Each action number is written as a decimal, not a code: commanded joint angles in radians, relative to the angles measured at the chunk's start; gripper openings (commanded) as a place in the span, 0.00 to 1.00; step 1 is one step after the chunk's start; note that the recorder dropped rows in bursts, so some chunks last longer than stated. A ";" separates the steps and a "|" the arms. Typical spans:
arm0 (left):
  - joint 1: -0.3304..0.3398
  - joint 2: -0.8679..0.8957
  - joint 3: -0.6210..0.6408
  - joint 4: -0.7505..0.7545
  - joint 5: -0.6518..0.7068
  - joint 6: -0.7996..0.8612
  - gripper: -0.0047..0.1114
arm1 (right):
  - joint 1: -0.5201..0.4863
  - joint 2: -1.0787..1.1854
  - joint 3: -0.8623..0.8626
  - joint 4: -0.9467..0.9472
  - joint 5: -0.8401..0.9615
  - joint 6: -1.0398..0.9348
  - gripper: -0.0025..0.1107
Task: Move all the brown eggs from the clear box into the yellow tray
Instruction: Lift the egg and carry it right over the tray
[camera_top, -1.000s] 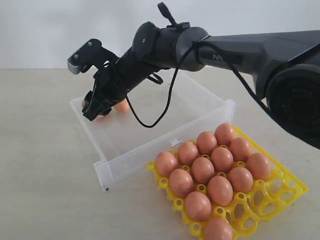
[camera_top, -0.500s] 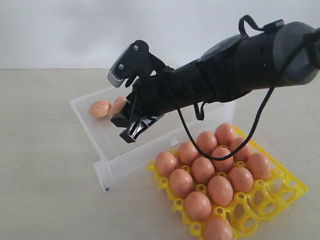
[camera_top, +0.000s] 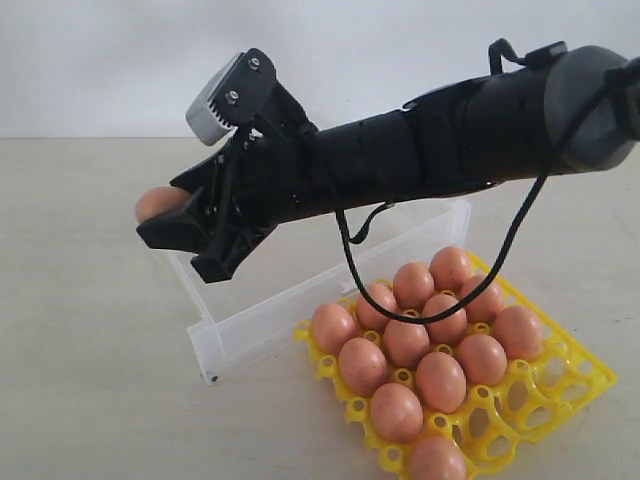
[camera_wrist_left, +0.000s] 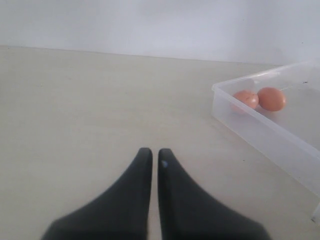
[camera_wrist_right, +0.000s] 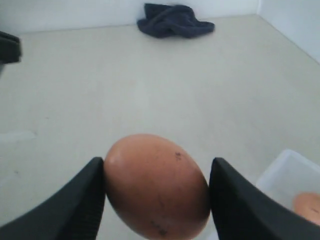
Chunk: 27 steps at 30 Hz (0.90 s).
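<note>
My right gripper (camera_top: 172, 222) reaches across to the left and hangs over the far-left corner of the clear box (camera_top: 300, 300). It is shut on a brown egg (camera_top: 158, 203). In the right wrist view this speckled egg (camera_wrist_right: 156, 186) fills the gap between the two black fingers (camera_wrist_right: 85, 200). The yellow tray (camera_top: 583, 384) at the front right holds several brown eggs (camera_top: 405, 340). In the left wrist view my left gripper (camera_wrist_left: 152, 153) is shut and empty over bare table. Two eggs (camera_wrist_left: 271, 98) lie in a corner of the clear box (camera_wrist_left: 260, 131).
The right arm's dark forearm and its cable (camera_top: 420, 160) cross above the box. A dark cloth (camera_wrist_right: 172, 20) lies far off by the wall. Some tray cups on the front right edge (camera_top: 520, 420) are empty. Another egg (camera_wrist_right: 307, 207) shows in the box corner (camera_wrist_right: 285, 175).
My right gripper has lifted from low at the far-left corner of the box. An egg now shows between its fingers.
</note>
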 joint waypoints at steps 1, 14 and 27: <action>0.003 -0.003 0.003 -0.003 -0.004 -0.001 0.08 | -0.003 -0.013 -0.011 0.010 0.207 0.045 0.02; 0.003 -0.003 0.003 -0.003 -0.004 -0.001 0.08 | -0.003 -0.440 0.294 0.010 -0.242 0.146 0.02; 0.003 -0.003 0.003 -0.003 -0.004 -0.001 0.08 | -0.277 -0.526 0.379 -0.529 -1.179 1.263 0.02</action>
